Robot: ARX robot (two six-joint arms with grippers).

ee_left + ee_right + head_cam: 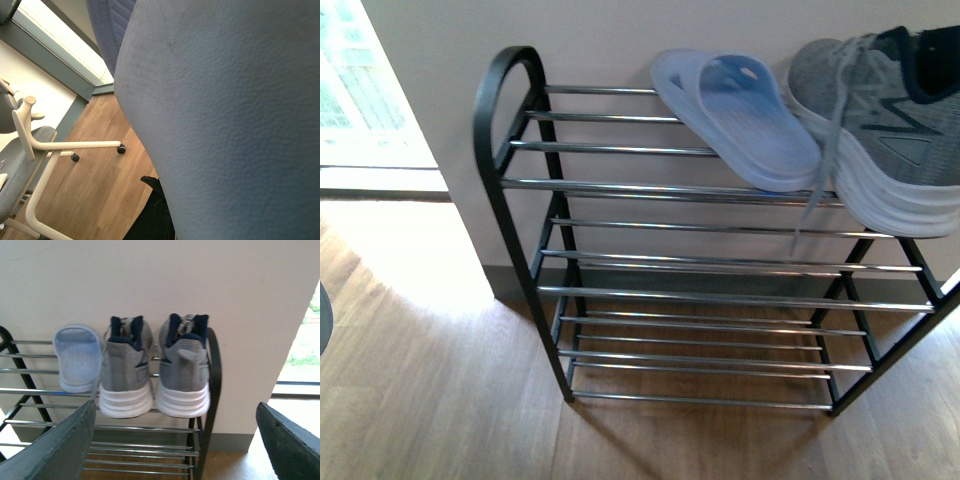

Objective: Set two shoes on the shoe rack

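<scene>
Both grey shoes stand side by side, heels outward, on the top tier of the black shoe rack point(215, 370): the left shoe point(125, 370) and the right shoe point(184, 365). The front view catches one shoe point(890, 120) at the right end of the rack point(500, 100). My right gripper point(175, 450) is open in front of the rack, lower than the shoes, with nothing between its fingers point(60, 450). My left gripper point(155, 215) is shut on a blue slipper point(225, 115) that fills most of its view. Neither gripper appears in the front view.
Another blue slipper point(740, 115) lies on the top tier left of the shoes. The rack's lower tiers point(700, 295) hold nothing. A cream-legged wheeled chair point(50, 145) stands on the wood floor. A bright window point(360, 90) is left of the rack.
</scene>
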